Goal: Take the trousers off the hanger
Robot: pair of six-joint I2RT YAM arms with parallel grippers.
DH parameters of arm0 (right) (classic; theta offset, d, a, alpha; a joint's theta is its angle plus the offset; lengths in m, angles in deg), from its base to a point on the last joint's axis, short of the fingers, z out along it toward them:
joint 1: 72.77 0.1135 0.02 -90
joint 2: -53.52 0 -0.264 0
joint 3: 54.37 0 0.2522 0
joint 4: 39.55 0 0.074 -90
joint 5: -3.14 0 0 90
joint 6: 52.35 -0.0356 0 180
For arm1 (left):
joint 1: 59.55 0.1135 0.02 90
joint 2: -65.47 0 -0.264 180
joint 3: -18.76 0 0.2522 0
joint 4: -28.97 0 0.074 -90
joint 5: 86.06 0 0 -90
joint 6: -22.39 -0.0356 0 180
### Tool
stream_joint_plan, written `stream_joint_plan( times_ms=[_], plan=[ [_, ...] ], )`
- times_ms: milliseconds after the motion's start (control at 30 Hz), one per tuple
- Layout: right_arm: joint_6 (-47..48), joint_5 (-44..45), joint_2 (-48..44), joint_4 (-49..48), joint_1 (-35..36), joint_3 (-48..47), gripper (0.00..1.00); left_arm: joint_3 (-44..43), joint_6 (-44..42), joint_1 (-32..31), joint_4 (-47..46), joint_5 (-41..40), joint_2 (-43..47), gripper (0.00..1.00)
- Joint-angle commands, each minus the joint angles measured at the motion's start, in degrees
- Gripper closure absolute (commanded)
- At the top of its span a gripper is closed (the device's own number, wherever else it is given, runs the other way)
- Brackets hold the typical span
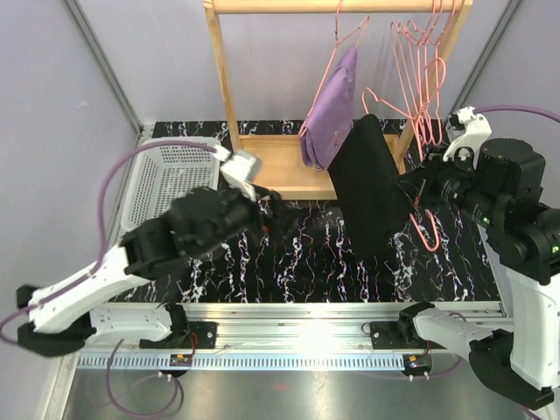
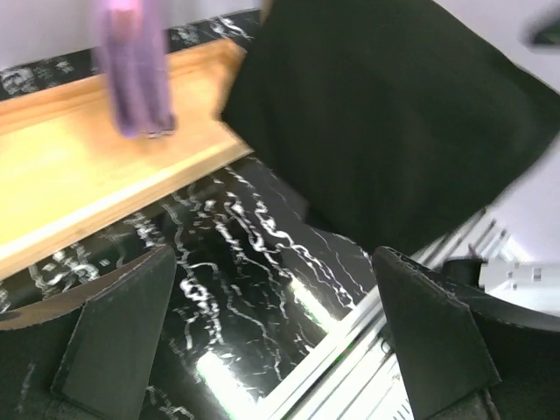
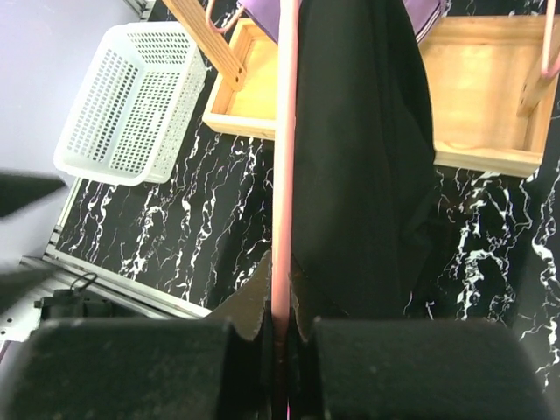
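The black trousers [image 1: 372,188] hang over a pink hanger [image 1: 429,234] that is held away from the wooden rack [image 1: 223,79] above the table. My right gripper [image 1: 420,191] is shut on that hanger's wire [image 3: 281,175] just beside the black cloth [image 3: 363,157]; it also shows in the right wrist view [image 3: 280,324]. The lilac trousers [image 1: 331,109] hang on another pink hanger on the rack's rail. My left gripper [image 1: 284,213] is open and empty, high, just left of the black trousers [image 2: 394,114]; its fingers [image 2: 118,337] stand wide apart above bare table.
A white basket [image 1: 171,179] stands at the back left. Several empty pink hangers [image 1: 422,70] hang at the right end of the rack's rail. The rack's wooden base [image 1: 280,166] lies on the black marbled tabletop [image 1: 289,262]. A metal rail [image 1: 289,313] runs along the near edge.
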Motion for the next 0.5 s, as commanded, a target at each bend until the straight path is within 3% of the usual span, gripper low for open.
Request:
stream_joint_plan(
  times_ms=[0, 33, 133, 467],
  plan=[
    [-1.9, -1.4, -0.6, -8.0, -0.3, -0.4, 1.0, -4.5, -5.1, -11.0, -7.2, -23.9, -6.8, 0.01],
    [-2.7, -1.5, -0.3, -7.6, -0.3, -0.7, 1.0, -5.5, -7.4, -15.4, -8.7, -26.6, -8.6, 0.01],
    [-4.4, -1.3, 0.6, -5.3, -0.3, -2.2, 1.0, -10.3, -10.4, -20.4, -10.7, -31.6, -16.6, 0.01],
    [-7.1, 8.4, 3.5, 0.6, -0.3, -6.8, 1.0, -16.0, -13.4, -21.6, -22.0, -23.3, -29.0, 0.01]
  ],
)
